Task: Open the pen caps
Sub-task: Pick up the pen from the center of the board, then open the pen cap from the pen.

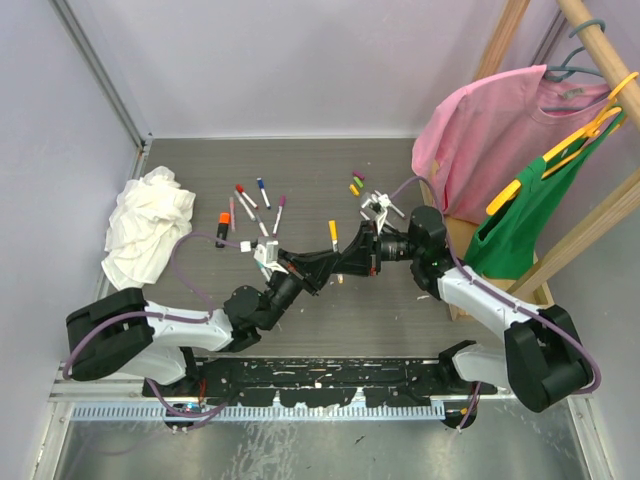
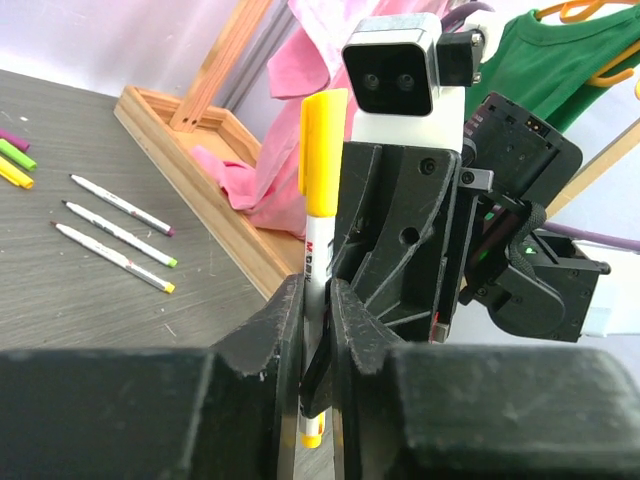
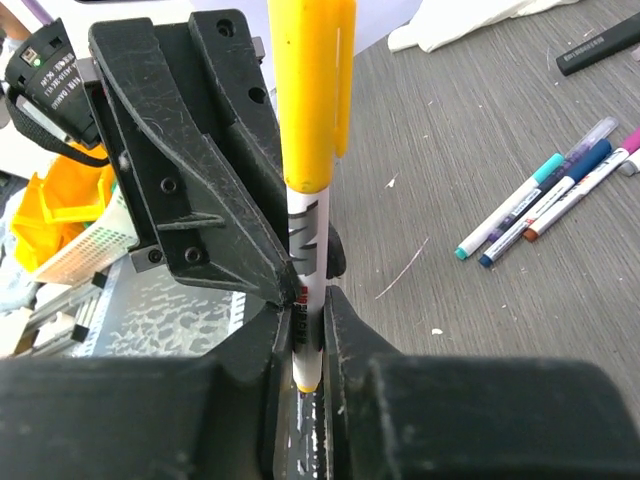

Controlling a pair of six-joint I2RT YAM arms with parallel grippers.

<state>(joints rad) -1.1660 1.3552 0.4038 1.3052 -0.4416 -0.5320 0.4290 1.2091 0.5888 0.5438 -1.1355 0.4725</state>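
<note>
Of both claws, your left gripper [image 2: 318,335] and right gripper [image 3: 306,345], only the right is pinched tight on 1 white barrel [image 3: 306,235]; the left is opening around it. Its yellow cap [image 3: 308,90] sits on top, above both. Neither holds the cap, so a pull may only slide the barrel.
</note>
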